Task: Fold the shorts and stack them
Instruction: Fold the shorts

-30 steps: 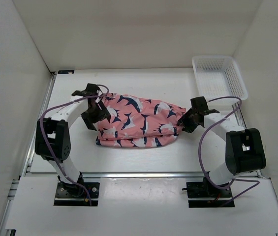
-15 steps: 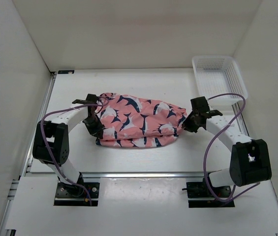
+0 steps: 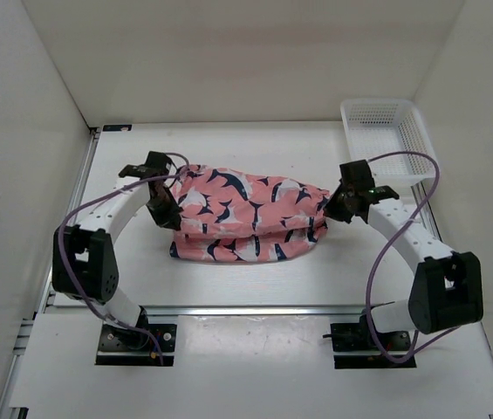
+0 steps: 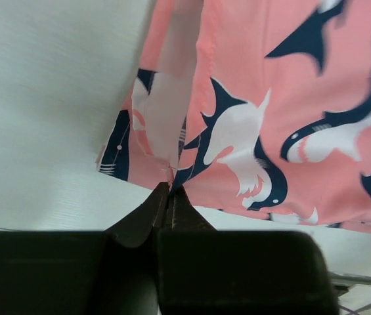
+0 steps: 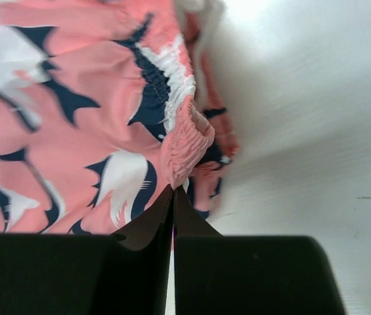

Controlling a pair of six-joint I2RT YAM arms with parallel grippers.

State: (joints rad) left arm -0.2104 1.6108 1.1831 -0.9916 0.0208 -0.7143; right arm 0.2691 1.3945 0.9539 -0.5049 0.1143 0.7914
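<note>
At the left of the table (image 3: 229,284), the left gripper (image 3: 164,206) has its jaws pressed together on the left edge of the shorts (image 3: 250,218). The left wrist view shows a thin fold of fabric pinched right at the fingertips. The shorts lie mid-table between the two arms, a salmon-pink bundle printed with navy-and-white shark-like shapes. They are drawn out sideways, and a crease along their length parts an upper layer from a lower one that rests on the table. At their right end the right gripper (image 3: 335,206) is likewise closed, nipping the gathered elastic waistband, whose puckers show plainly in the right wrist view. Beyond it, in the far right corner, stands a white mesh basket (image 3: 429,153), apart from the shorts. From above, both sets of fingertips are masked by the gripper bodies and the cloth. How many layers each pinch takes in cannot be made out, and both wrist views cut the garment off at the frame edges.
</note>
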